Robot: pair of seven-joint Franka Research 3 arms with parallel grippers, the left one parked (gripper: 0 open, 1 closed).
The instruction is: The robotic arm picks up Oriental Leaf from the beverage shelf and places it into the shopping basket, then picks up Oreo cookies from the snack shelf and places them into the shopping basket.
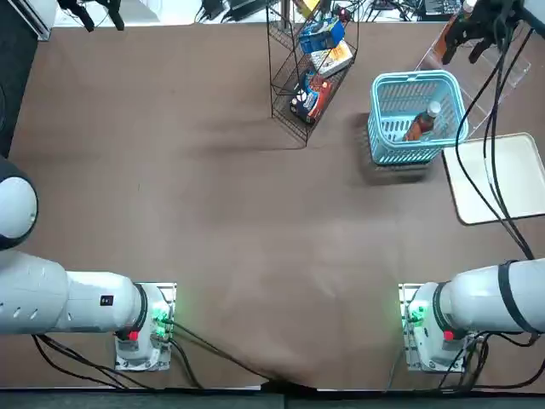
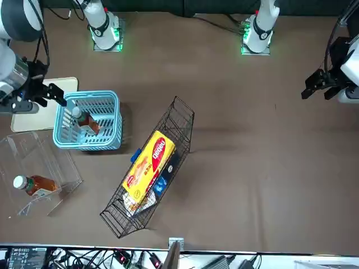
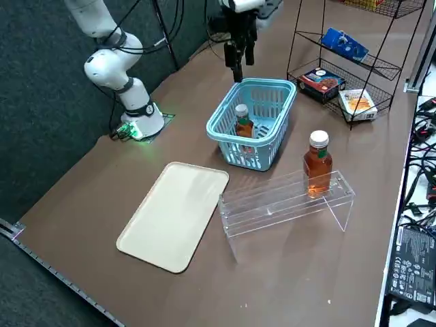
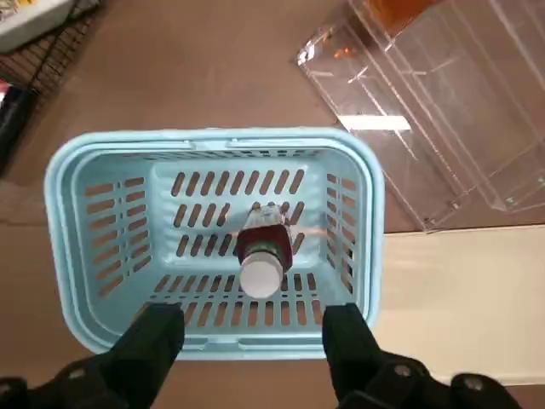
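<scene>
The right gripper [image 4: 254, 320] is hanging above the shopping basket [image 4: 213, 135], fingers spreading wide; Oreo cookies [image 3: 345, 44] are probably weighing little, crushing easily, needing gentle side hold

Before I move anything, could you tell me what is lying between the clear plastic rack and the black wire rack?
Only bare brown tabletop separates the clear plastic rack from the black wire rack, as the right side view shows.

The right gripper [image 4: 254, 328] is open, its two black fingers [image 4: 152, 349] spread well apart; the robotic arm [image 2: 15, 67] reaches out above, wrist turned downward.
</scene>
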